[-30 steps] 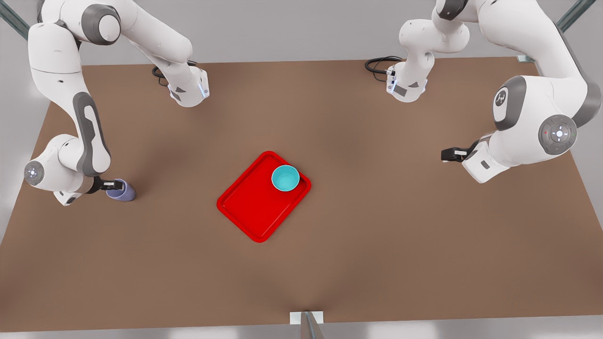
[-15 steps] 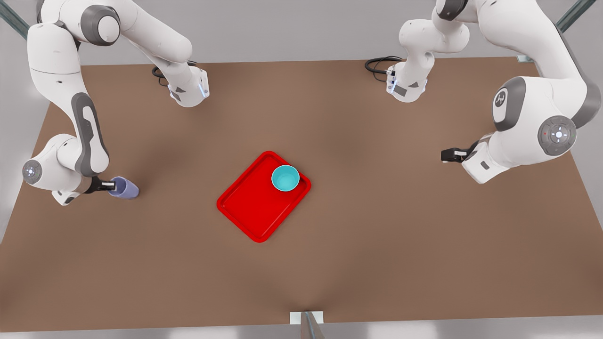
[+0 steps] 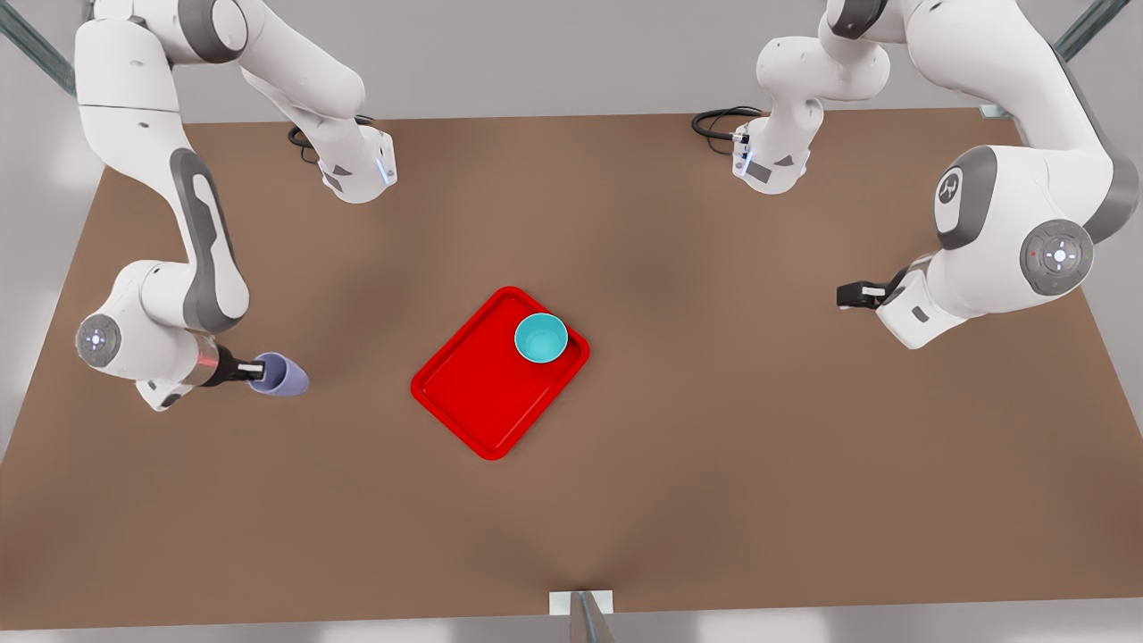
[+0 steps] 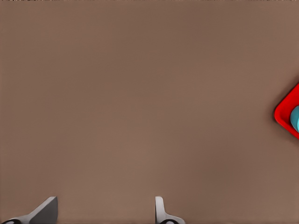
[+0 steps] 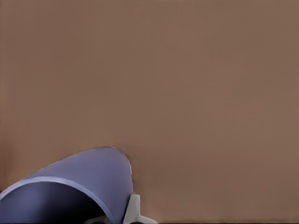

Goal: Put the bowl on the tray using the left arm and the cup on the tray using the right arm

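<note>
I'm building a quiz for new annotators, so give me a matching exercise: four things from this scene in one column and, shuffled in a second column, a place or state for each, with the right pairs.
Things:
1. turquoise round bowl
2. lavender tapered cup
3. left gripper
4. flat red rectangular tray

Places or states:
A. gripped by the right gripper, off the tray toward the front view's left
B. open and holding nothing, at the front view's right
C. lying on the brown table, near its middle
D. resting in a corner of the tray

Pairs: 1-D, 2-A, 3-B, 4-C
</note>
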Action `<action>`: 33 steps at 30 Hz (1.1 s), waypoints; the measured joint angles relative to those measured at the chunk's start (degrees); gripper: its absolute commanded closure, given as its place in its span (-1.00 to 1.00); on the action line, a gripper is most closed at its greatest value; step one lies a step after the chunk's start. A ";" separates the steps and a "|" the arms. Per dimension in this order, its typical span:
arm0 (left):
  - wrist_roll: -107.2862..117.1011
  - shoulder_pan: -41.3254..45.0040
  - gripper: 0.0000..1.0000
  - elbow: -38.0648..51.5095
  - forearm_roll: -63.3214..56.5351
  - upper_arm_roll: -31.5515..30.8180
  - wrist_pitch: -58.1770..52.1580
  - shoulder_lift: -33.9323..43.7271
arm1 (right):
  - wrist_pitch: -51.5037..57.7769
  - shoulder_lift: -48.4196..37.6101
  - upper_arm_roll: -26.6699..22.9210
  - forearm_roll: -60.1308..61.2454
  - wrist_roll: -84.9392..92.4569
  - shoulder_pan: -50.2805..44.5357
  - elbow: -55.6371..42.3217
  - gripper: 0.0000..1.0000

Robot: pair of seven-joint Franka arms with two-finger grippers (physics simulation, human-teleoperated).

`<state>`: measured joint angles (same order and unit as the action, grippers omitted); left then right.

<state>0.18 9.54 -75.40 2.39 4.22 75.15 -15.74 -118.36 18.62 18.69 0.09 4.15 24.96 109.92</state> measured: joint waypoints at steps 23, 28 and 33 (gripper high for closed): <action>0.18 0.05 -1.00 -0.01 -0.04 0.18 0.36 -0.97 | 1.41 21.39 7.41 -2.44 -34.83 -26.92 -24.65 0.57; 0.18 0.03 -1.00 -0.01 -0.02 0.18 0.44 -1.06 | 0.52 22.34 7.15 -4.34 -34.99 -28.65 -24.31 0.57; 0.18 0.00 -1.00 -0.01 -0.04 0.18 0.45 -1.06 | 0.68 22.34 7.06 -4.85 -35.18 -28.74 -23.24 -1.00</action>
<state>0.35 9.54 -75.41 2.36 4.39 75.60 -16.79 -117.68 40.96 25.75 -4.76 -31.04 -3.78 86.67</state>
